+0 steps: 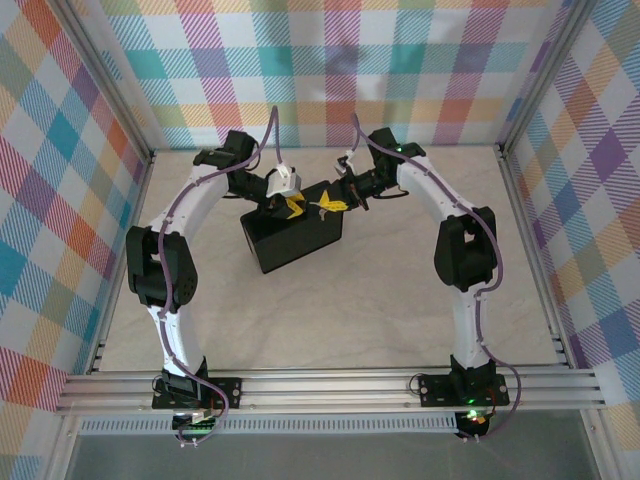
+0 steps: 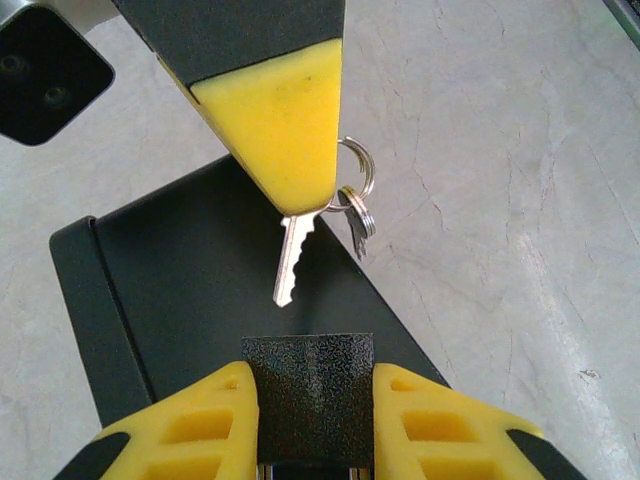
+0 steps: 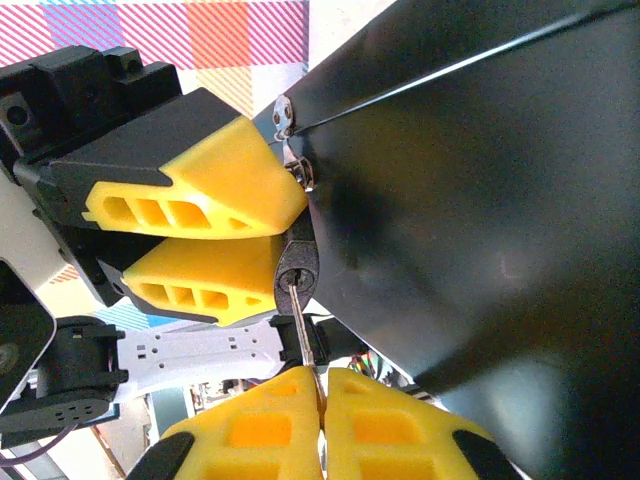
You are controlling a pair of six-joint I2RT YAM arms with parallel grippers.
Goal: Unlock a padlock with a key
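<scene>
Two grippers meet over the box [image 1: 295, 240], which sits on the table [image 1: 350, 330] toward the middle of its far edge. The padlock [image 3: 297, 268] hangs from the hasp [image 3: 299, 172] on the box's far side, and the left gripper [image 3: 290, 235] has its fingers closed on the lock's body. The right gripper [image 3: 320, 395] has its fingers pressed together on the key [image 3: 300, 325], whose tip is at the lock's underside; I cannot tell whether it has entered. A ring [image 2: 362, 212] dangles from the key's head.

I'd judge the lock small, hard, light and slick, free to swing on its hasp. Pinching its flat sides with the keyhole end left bare looks right. The key is thin and stiff, and it may slip in soft pads when turned.
</scene>
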